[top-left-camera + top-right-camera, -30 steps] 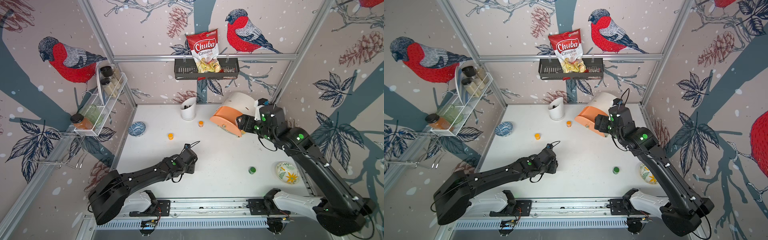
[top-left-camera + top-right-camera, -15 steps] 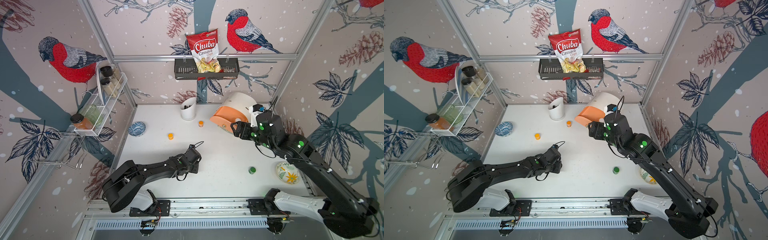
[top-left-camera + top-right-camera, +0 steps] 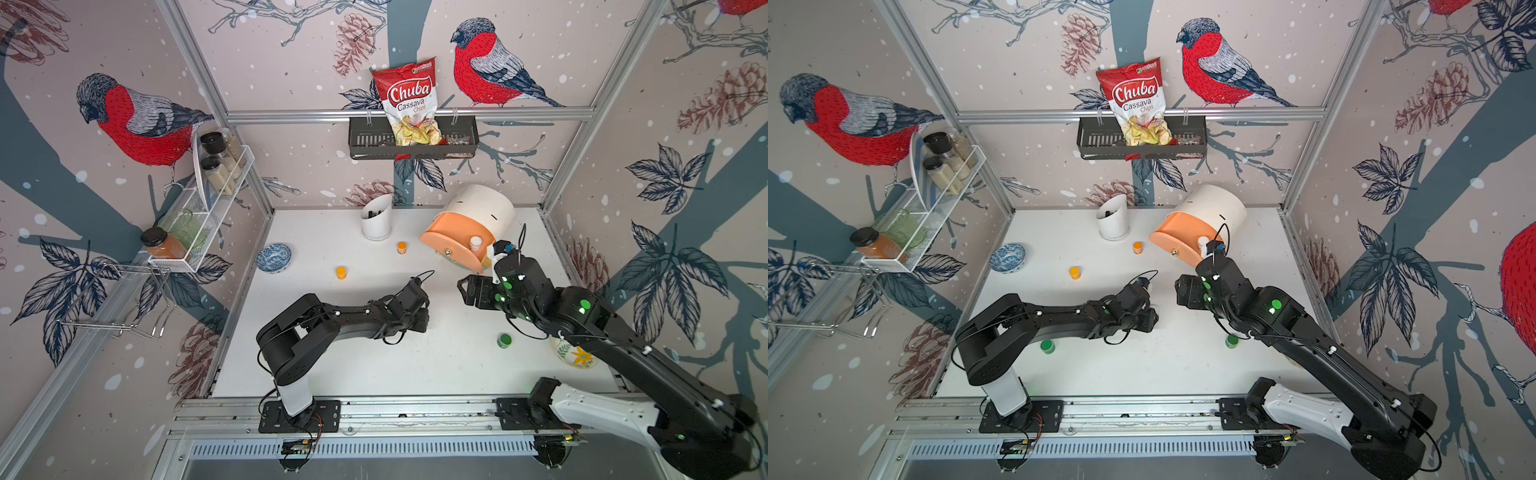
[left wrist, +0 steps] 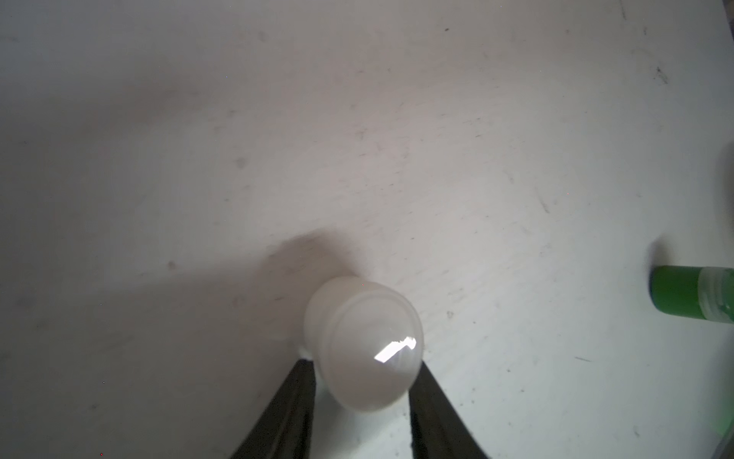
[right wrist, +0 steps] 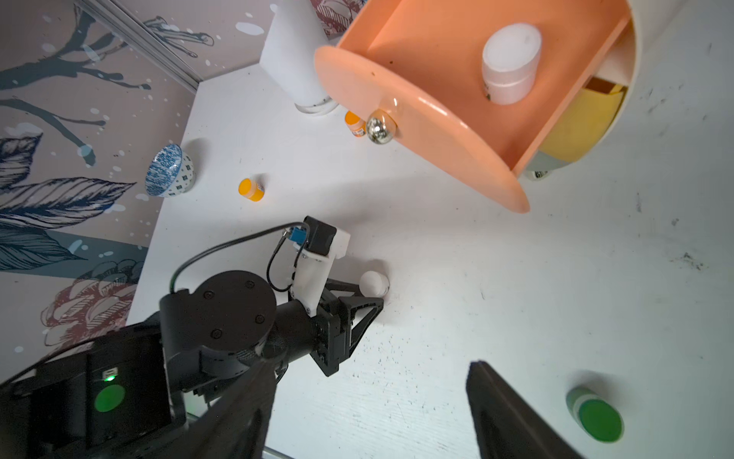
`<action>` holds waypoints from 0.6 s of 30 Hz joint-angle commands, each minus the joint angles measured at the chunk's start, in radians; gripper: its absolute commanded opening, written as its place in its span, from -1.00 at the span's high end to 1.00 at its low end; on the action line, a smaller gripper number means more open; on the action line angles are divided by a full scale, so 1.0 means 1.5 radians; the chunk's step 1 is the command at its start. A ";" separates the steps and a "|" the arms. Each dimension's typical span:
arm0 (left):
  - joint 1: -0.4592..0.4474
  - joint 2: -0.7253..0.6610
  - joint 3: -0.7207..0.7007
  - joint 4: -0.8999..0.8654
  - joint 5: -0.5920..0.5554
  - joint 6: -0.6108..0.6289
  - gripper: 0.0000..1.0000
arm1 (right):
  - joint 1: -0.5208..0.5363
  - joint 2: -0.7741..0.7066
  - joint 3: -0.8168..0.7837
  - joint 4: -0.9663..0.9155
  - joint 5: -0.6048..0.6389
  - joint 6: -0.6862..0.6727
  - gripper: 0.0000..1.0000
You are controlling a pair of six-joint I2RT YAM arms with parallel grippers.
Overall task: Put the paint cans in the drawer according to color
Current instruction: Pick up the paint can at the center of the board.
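White lidded paint can [image 5: 511, 63] stowed in peach drawer [image 5: 456, 147]; five outstanding.
Left hand [image 4: 362, 365] was clamped on second white can [image 4: 363, 341]; right hand [image 5: 371, 365] was held apart.

Top views: stereo pair mounted high at front, looking steeply down. Both frame whole table [image 3: 374, 365], near-identical coverage.

Left wrist camera: very close to table, looking past my left gripper [image 4: 361, 365]. White paint can [image 4: 363, 345] at lower centre.

Right wrist camera: farther off, oblique across table. My right gripper [image 5: 371, 365] at bottom edge, drawer [image 5: 456, 159] at upper right. Shares that can with left wrist view, drawer with both top views.
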 commanded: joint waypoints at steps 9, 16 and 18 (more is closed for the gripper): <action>0.004 -0.178 -0.071 -0.098 -0.111 0.048 -0.29 | 0.038 0.085 -0.070 0.096 -0.007 0.035 -0.60; 0.117 -0.352 -0.193 -0.117 -0.150 0.012 -0.32 | 0.112 0.197 -0.062 0.181 0.005 0.058 -0.53; 0.130 -0.403 -0.210 -0.124 -0.176 0.011 -0.35 | 0.118 0.247 -0.051 0.187 0.005 0.063 -0.52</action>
